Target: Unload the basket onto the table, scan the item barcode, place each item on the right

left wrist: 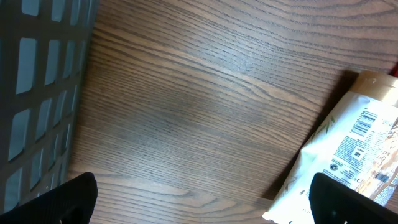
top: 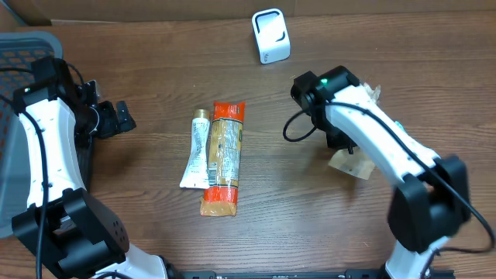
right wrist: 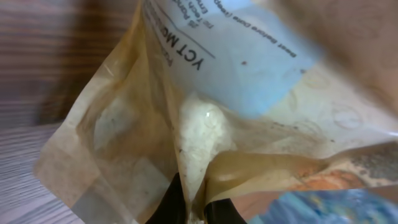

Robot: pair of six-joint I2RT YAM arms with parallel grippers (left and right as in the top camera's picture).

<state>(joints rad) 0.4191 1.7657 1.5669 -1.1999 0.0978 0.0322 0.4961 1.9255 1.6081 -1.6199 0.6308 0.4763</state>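
Your right fingers (right wrist: 174, 205) are pinched shut on the lower fold of a translucent tan plastic pouch with a pale label (right wrist: 205, 112), so the pick looks done, but the scan is not. From overhead the pouch sits right of centre under the arm, well apart from the white boxy scanner (top: 270, 36) at the top, so the label has yet to be presented. "YCT MO" and "Best Before Date" read on it; much of the rest blurs. Your left fingers (top: 122, 118) gape wide and empty, near the white tube (top: 198, 151) on the wooden desk (top: 155, 62).
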